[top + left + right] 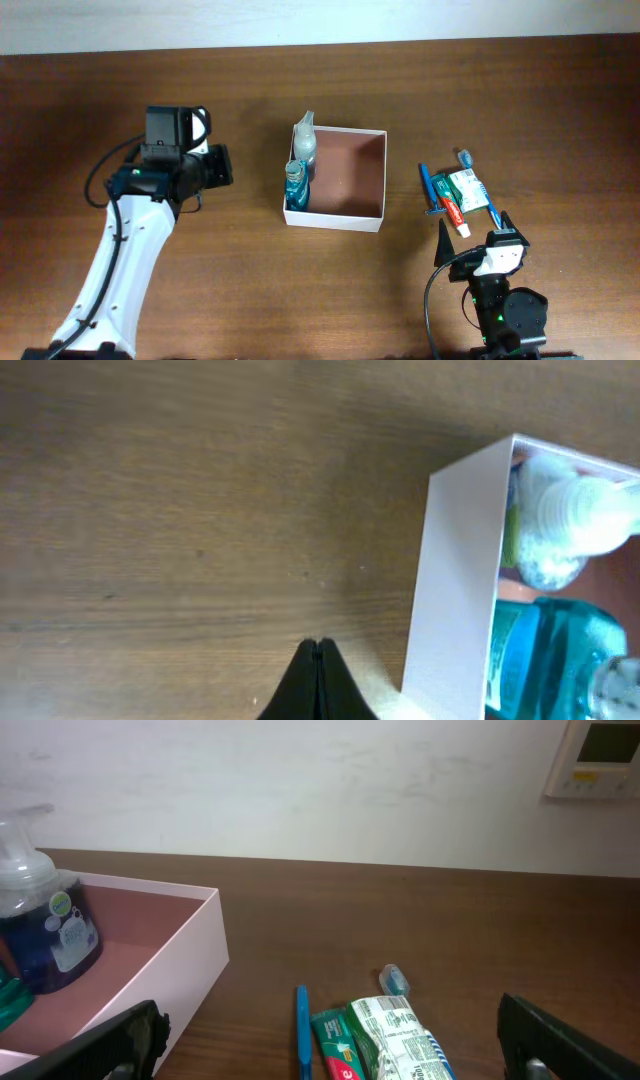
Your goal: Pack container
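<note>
The left gripper (318, 678) has its fingers pressed together on nothing, with the container (335, 219) at its 3 o'clock. The right gripper (474, 232) is spread wide and empty. At its 12 o'clock lie a red toothpaste tube (452, 212) and a green-and-white packet (466, 187), their print too small to read. Along the container's 9 o'clock wall stand a teal mouthwash bottle (295, 186) and a pump bottle (45, 925), whose blue label bears what may be a green logo.

Container (345, 160): square shallow open-top box, thin white walls, reddish-brown interior; sits flat at worktop (300, 290) centre, two bottles along left wall.
</note>
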Tool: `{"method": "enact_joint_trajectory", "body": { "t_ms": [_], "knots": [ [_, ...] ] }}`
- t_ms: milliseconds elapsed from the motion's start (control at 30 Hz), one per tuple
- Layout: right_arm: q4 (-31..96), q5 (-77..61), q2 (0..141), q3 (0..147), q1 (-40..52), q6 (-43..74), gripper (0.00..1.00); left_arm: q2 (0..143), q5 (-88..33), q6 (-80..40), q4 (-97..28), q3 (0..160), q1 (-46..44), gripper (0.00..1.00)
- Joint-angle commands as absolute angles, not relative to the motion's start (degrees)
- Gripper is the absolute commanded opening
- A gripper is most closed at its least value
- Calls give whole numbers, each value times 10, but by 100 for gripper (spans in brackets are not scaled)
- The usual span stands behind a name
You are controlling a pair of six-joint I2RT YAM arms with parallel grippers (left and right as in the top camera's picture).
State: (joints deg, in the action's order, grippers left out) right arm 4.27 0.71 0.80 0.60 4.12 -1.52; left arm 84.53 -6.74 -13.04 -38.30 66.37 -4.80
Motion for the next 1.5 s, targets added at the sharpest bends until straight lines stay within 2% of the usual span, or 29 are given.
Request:
{"method": "enact_joint_trajectory", "body": {
  "t_ms": [0,400,767,1200,1467],
  "knots": [
    [46,6,3,3,44,-13,98,872,-97,-119,-363,644,-46,0],
    [46,6,3,3,44,-13,98,963,-134,-119,-325,644,-46,0],
    [46,6,3,3,44,-13,98,966,-239,-101,-330,644,-46,0],
    [46,6,3,3,44,-13,98,967,-286,-100,-342,620,-46,0],
    [46,6,3,3,44,-13,98,969,-354,-57,-338,615,-47,0]
  ]
}}
